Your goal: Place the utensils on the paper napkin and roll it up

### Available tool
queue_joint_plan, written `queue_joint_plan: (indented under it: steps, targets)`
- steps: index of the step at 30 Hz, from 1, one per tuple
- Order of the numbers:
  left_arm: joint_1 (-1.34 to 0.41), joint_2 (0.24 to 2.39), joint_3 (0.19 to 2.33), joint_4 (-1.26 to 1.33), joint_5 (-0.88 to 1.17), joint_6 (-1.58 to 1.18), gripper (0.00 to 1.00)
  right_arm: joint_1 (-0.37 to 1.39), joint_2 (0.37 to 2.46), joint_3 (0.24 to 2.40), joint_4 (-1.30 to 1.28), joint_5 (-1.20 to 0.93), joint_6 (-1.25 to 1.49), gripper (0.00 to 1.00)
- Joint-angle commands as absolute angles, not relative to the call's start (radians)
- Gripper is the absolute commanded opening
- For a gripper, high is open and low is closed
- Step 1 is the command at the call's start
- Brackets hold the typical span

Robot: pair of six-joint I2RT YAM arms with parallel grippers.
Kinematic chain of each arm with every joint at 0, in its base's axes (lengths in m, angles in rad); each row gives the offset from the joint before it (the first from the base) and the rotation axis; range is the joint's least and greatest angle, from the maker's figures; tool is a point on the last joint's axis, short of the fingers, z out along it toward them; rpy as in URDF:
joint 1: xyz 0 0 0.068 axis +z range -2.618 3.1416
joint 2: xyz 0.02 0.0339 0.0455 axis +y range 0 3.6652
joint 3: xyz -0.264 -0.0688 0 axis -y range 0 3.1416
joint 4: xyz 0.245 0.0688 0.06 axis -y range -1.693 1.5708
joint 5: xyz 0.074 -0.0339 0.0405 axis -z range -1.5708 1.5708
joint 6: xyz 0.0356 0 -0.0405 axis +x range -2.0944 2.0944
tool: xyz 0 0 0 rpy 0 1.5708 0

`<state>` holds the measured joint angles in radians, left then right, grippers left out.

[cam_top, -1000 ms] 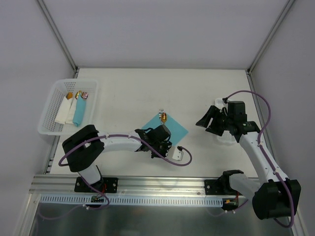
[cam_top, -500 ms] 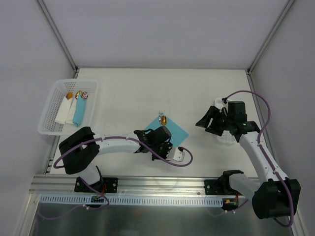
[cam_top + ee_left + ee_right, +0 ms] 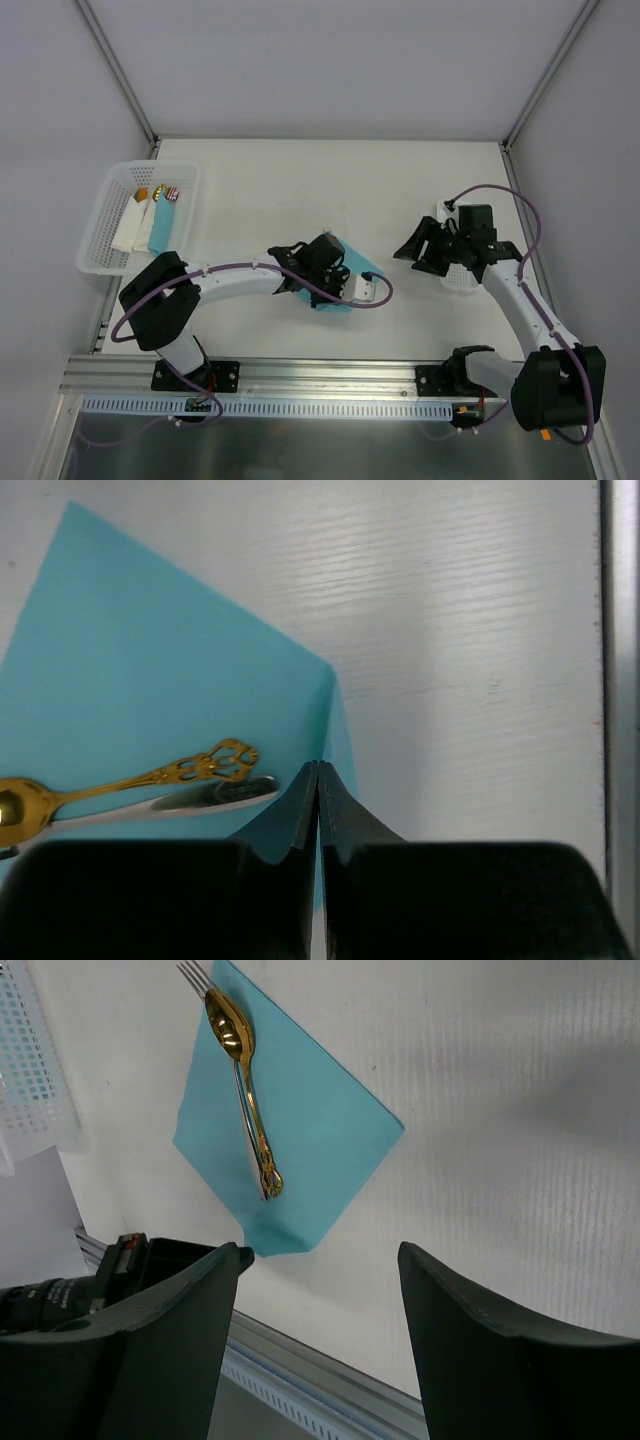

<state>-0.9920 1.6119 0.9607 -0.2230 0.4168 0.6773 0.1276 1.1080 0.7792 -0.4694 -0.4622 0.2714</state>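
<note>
White counter (image 3: 250,190), white walls. Top view: left gripper (image 3: 322,262) sits low over the thin turquoise-blue paper napkin (image 3: 335,304) and hides most of it. Right gripper (image 3: 420,250) is well apart from it, fingers spread.

Left wrist: jaws together, clamped on the napkin's raised edge. Ornate gold spoon (image 3: 120,785) lies on the sheet just left of the fingertips, on top of a silver fork (image 3: 215,794) handle.

Right wrist: jaws wide apart, holding nothing. Napkin lies ahead of the gripper, spoon and fork stacked on it, fork tines poking past the far corner.
</note>
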Motion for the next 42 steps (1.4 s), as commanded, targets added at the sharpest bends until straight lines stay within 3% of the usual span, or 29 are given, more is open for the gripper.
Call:
queue_joint_plan:
  steps: [1,20,30,42]
  targets:
    - [-0.951,1.626,1.015,-0.227,0.459,0.727,0.00,0.121,1.127,0.770,-0.440,-0.506,0.252,0.68]
    - [-0.775,1.756,1.180,-0.221,0.505,0.781,0.00,0.187,1.278,0.756,-0.341,-0.563,0.287,0.63]
    - [-0.746,1.802,1.189,-0.215,0.514,0.785,0.00,0.305,1.371,0.738,-0.187,-0.584,0.390,0.38]
    - [-0.726,1.835,1.183,-0.189,0.509,0.773,0.00,0.448,1.578,0.747,0.087,-0.627,0.577,0.30]
